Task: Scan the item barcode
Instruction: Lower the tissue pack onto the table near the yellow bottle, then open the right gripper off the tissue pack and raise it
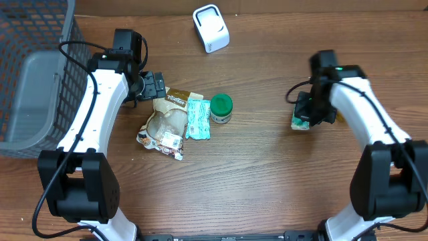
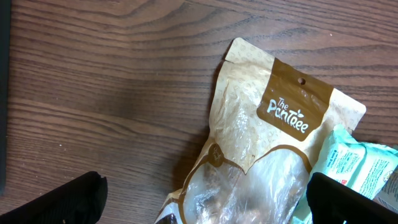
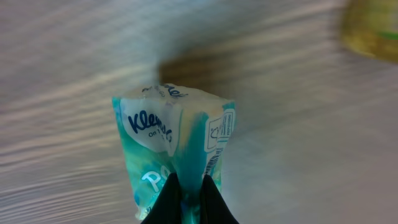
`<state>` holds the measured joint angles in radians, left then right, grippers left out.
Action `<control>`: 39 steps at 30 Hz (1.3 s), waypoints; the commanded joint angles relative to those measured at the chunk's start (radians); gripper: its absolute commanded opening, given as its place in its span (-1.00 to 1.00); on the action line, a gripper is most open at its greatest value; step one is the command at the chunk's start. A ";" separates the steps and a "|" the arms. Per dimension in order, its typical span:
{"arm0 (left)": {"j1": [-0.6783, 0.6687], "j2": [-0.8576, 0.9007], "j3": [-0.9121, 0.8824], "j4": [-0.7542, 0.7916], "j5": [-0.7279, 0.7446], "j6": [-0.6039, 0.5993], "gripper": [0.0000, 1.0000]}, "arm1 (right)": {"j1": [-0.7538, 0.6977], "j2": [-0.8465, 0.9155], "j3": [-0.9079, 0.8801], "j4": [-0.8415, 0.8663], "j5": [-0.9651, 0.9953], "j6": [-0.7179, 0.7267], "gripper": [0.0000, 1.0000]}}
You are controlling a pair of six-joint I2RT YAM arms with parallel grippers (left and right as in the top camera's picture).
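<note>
A tan pouch (image 2: 249, 149) with a brown "The Pantree" label lies on the wooden table (image 2: 93, 74), its right edge meeting a teal packet (image 2: 351, 165), while the left gripper (image 2: 205, 202) shows two black fingers (image 2: 62, 202) wide apart at the bottom corners.

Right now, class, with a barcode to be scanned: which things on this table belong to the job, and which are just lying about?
Job in hand: tissue pack, held in the shut right gripper; white scanner.
Lying about: snack bag; second tissue pack; green-lidded jar; wire basket.
</note>
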<state>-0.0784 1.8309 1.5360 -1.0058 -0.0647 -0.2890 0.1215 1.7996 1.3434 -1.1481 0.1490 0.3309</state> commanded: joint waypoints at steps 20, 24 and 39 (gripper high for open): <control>0.000 -0.008 0.011 0.000 -0.005 -0.003 0.99 | 0.275 -0.001 -0.243 0.018 0.628 0.216 -0.93; 0.000 -0.008 0.011 0.000 -0.006 -0.003 1.00 | 0.275 -0.001 -0.282 0.053 0.637 0.211 -0.93; 0.000 -0.008 0.011 0.000 -0.006 -0.003 0.99 | 0.275 -0.001 -0.297 0.107 0.566 0.211 -0.74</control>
<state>-0.0788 1.8309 1.5360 -1.0061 -0.0647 -0.2890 0.3992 1.8000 1.0515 -1.0451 0.7212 0.5312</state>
